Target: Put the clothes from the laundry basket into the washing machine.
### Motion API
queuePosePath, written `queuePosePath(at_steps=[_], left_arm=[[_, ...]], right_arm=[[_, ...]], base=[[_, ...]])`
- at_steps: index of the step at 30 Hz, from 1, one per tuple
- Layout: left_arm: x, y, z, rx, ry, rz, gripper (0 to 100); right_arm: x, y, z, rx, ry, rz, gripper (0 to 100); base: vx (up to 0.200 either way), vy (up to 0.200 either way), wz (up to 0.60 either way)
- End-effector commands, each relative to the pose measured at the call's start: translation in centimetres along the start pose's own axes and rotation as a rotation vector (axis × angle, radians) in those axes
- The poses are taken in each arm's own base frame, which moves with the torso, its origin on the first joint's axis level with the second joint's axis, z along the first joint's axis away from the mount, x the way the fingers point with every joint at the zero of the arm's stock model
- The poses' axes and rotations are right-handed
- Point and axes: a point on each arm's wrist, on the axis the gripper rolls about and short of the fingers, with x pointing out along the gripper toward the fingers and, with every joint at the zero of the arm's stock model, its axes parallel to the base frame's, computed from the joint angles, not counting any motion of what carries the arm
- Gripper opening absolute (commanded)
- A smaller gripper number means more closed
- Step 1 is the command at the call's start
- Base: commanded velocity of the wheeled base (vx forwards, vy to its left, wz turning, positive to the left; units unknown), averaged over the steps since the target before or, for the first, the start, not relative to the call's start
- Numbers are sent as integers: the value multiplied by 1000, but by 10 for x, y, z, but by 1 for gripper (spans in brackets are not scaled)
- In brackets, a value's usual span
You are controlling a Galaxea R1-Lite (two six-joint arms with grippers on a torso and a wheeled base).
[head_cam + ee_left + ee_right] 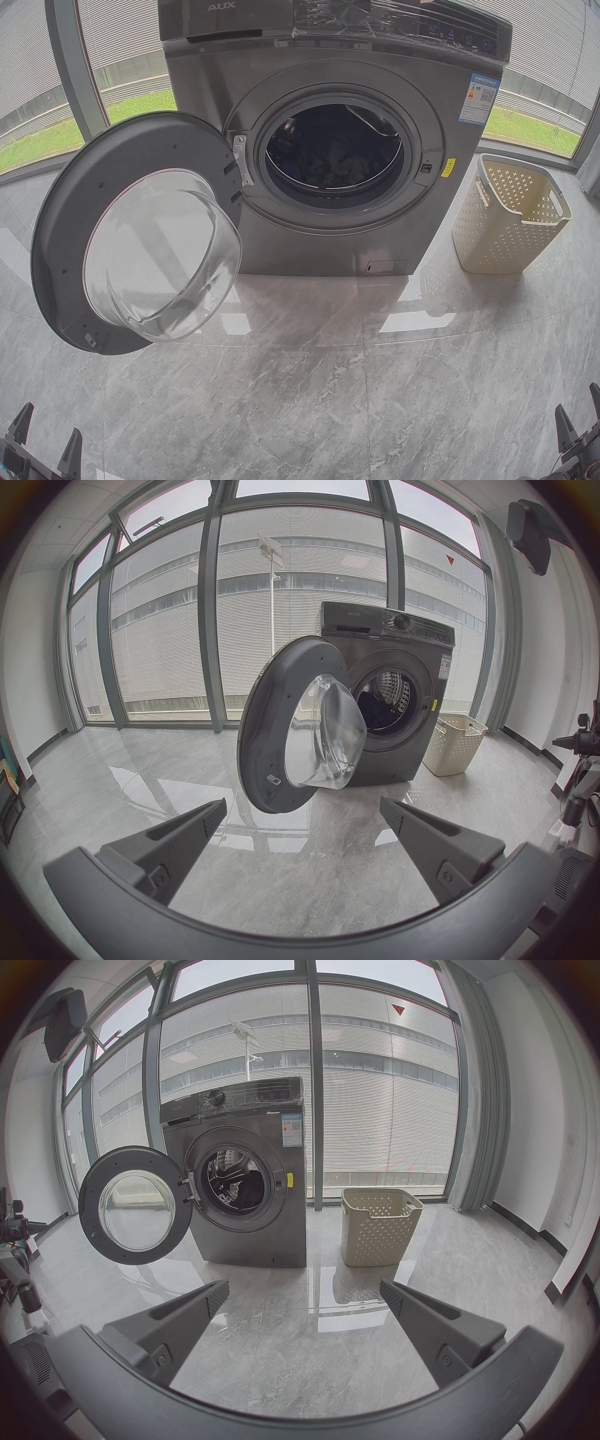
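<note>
A grey front-loading washing machine (337,69) stands ahead with its round door (134,231) swung wide open to the left. Dark clothes (334,164) lie inside the drum. A cream perforated laundry basket (509,215) stands on the floor to the machine's right; no clothes show inside it. My left gripper (45,431) sits low at the bottom left, open and holding nothing. My right gripper (581,412) sits low at the bottom right, also open and holding nothing. Both are well back from the machine, as also shown by the left gripper (303,817) and right gripper (304,1297).
Grey marble floor (312,387) stretches between me and the machine. Tall windows (387,1085) stand behind the machine and basket. The open door juts out over the floor on the left side.
</note>
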Motion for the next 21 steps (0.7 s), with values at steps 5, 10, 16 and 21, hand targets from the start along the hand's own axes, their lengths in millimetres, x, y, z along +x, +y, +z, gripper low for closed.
queuePosePath(at_steps=[5, 10, 16, 21], left_arm=[[0, 0, -5, -1, 5, 1, 100], [0, 0, -5, -1, 5, -1, 100], [0, 0, -5, 0, 5, -1, 100], [0, 0, -5, -1, 5, 1, 100]], right_arm=[[0, 0, -5, 0, 1, 0, 100], [0, 0, -5, 0, 1, -1, 100], [0, 0, -5, 0, 1, -1, 100], [0, 0, -5, -1, 1, 0, 100]], base=[[0, 200, 0], [0, 200, 0], [0, 167, 0], [0, 0, 0]])
